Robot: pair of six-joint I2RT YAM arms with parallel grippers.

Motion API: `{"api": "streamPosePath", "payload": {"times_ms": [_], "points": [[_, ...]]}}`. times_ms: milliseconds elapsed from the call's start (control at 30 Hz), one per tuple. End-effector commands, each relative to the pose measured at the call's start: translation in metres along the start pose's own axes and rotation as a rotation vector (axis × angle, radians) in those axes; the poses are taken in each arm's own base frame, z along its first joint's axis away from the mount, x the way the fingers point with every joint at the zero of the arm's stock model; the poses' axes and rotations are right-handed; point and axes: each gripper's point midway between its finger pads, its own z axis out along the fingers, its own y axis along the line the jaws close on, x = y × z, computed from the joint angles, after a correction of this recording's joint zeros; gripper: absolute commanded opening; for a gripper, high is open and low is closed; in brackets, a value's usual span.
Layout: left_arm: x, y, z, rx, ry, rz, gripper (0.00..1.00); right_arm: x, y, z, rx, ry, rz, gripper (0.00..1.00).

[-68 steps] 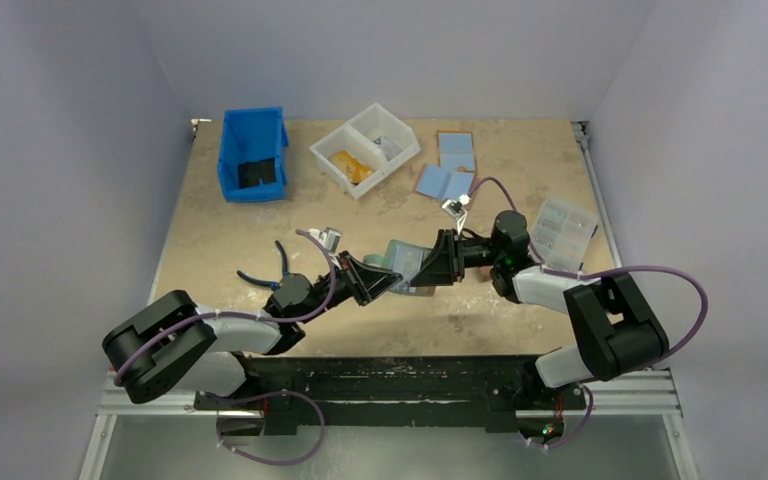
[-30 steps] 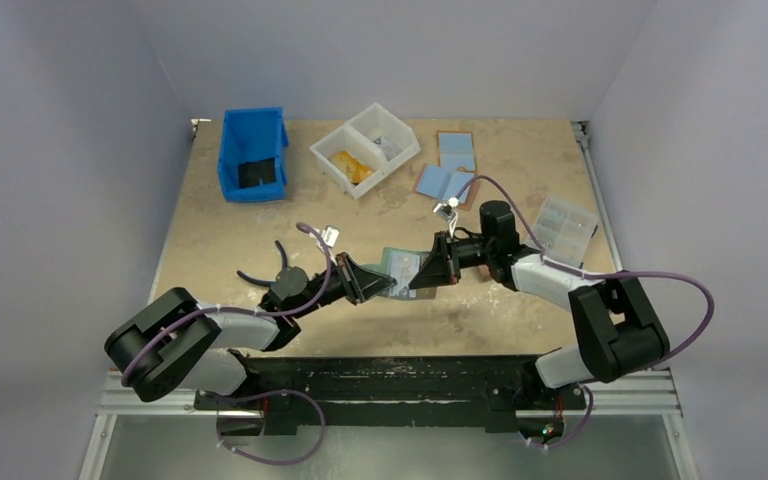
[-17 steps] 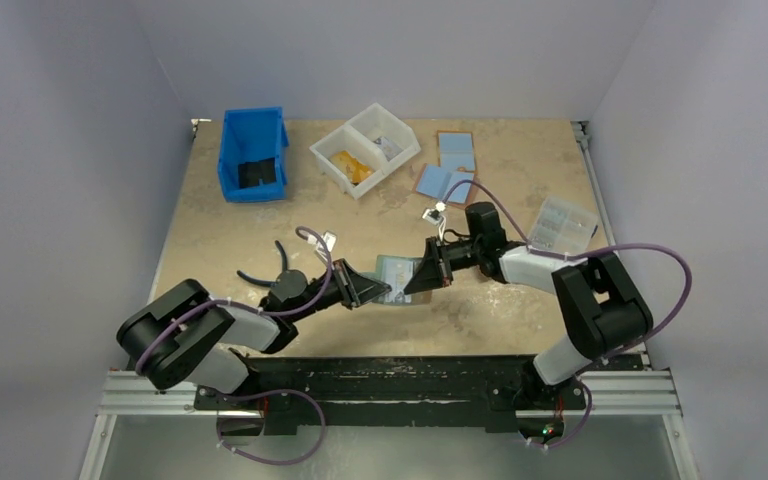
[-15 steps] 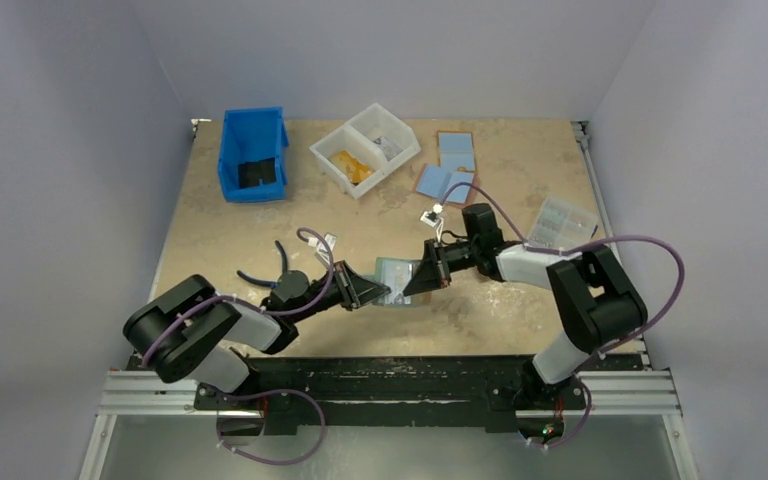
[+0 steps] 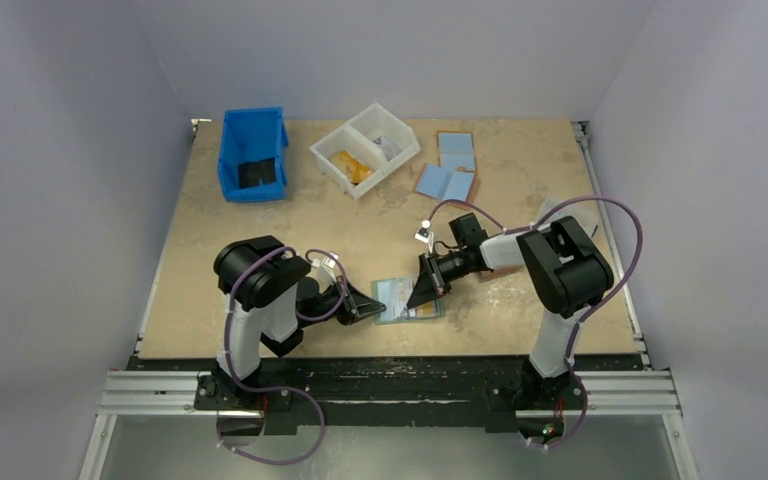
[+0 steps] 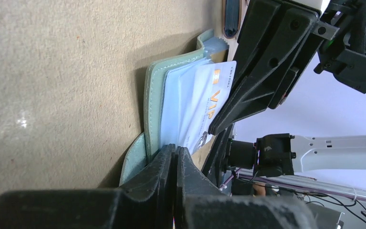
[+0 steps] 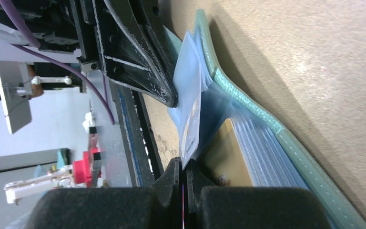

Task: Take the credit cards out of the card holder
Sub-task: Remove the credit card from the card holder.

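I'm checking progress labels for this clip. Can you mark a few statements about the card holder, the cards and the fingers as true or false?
1. The card holder lies open on the table. True.
2. The right fingers are shut on the edge of the white card. True.
3. The tan card lies loose on the table. False: it sits in a clear sleeve of the card holder.
4. The left fingers stand wide open. False: they are shut at the card holder's edge.

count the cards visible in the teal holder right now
2. A white VIP card sticking out of the card holder, pinched by the right gripper; a tan-gold card in a clear sleeve. Others may be hidden in the sleeves.
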Motion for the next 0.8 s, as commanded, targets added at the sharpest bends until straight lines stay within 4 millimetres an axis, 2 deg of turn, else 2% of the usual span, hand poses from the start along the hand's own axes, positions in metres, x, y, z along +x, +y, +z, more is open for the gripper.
{"api": "streamPosePath", "payload": {"times_ms": [0,200,467,633,767], "points": [[-0.012,-0.019,-0.014,0.1,-0.093,0.109,0.0,-0.009,-0.016,-0.001,0.06,0.004,-0.041,0.0],[-0.012,-0.013,-0.015,0.082,-0.088,0.092,0.0,-0.013,-0.016,-0.003,0.068,-0.005,-0.049,0.0],[-0.019,-0.005,-0.022,0.046,-0.127,0.073,0.0,-0.019,-0.024,-0.021,0.099,-0.01,-0.059,0.0],[-0.022,-0.003,-0.025,0.037,-0.142,0.061,0.0,-0.017,-0.021,-0.024,0.099,0.005,-0.084,0.0],[-0.023,-0.001,-0.029,0.024,-0.155,0.055,0.04,-0.02,-0.015,-0.028,0.104,-0.002,-0.117,0.0]]}}
